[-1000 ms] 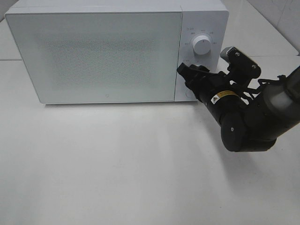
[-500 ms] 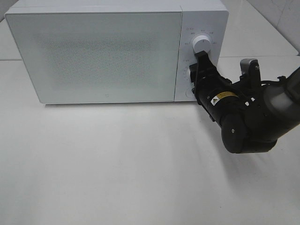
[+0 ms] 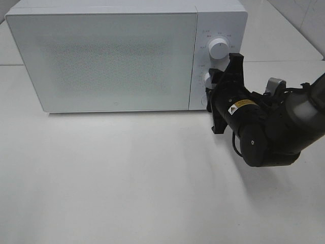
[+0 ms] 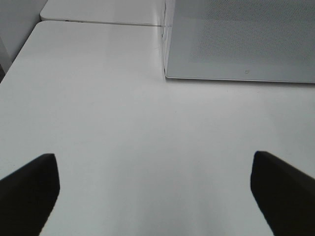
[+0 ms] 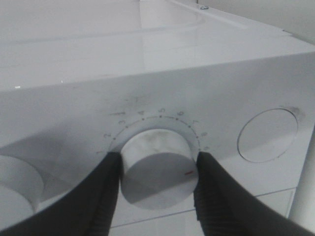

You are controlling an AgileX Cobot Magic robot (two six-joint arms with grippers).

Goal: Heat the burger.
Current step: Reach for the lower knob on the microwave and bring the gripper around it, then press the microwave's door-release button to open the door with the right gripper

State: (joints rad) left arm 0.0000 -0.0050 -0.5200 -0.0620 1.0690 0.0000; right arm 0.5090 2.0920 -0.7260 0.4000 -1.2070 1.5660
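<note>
The burger is out of view; the white microwave (image 3: 101, 56) stands with its door closed. My right gripper (image 3: 212, 87) reaches the control panel and is shut on the lower knob (image 5: 158, 167), with one black finger (image 5: 106, 196) against each side of it. A red mark shows on the knob's face. The upper knob (image 3: 218, 48) is free. My left gripper (image 4: 155, 196) is open over bare table, with only its two dark fingertips (image 4: 29, 187) in the left wrist view and nothing between them. It does not show in the exterior view.
A round button (image 5: 268, 135) sits on the panel beside the gripped knob. The microwave's front corner (image 4: 167, 73) lies ahead of my left gripper. White table (image 3: 127, 178) spreads in front of the microwave, and my right arm (image 3: 274, 132) stretches across its right side.
My right wrist has rolled round at the lower knob, its fingers swinging from lying sideways to standing nearly upright, and the camera mount has dropped to the right.
</note>
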